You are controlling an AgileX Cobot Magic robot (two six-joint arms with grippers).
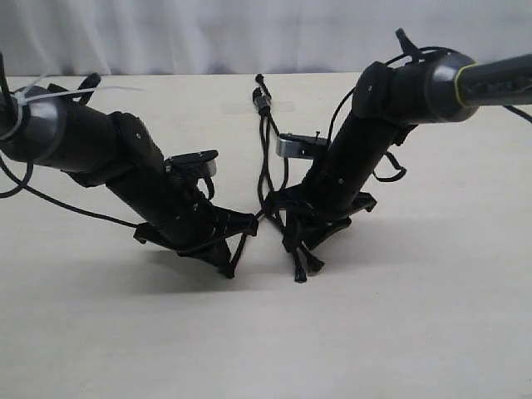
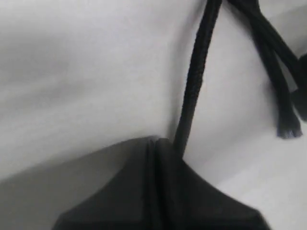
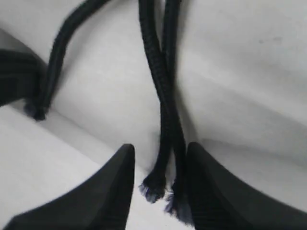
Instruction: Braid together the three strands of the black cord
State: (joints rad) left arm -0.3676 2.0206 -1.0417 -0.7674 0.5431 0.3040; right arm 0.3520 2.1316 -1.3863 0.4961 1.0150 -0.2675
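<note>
The black cord runs from its knotted end [image 1: 262, 96] at the back of the table down the middle, where it splits into the three strands. My left gripper [image 1: 248, 224] [image 2: 156, 141] is shut on nothing; one strand [image 2: 192, 86] lies next to its closed jaws. The other two strands [image 3: 165, 105] cross each other and lie on the table between the fingers [image 3: 117, 182] of my right gripper [image 1: 301, 237] [image 3: 160, 146], which is open. Their frayed tips [image 3: 153, 189] rest just inside its jaws, and one frayed tip [image 2: 289, 129] also shows in the left wrist view.
The cord lies on a plain pale table [image 1: 416, 316]. Both arms lean in low and nearly meet at the middle. Glossy cables [image 1: 50, 204] loop off the left arm over the table. A light curtain hangs behind the table.
</note>
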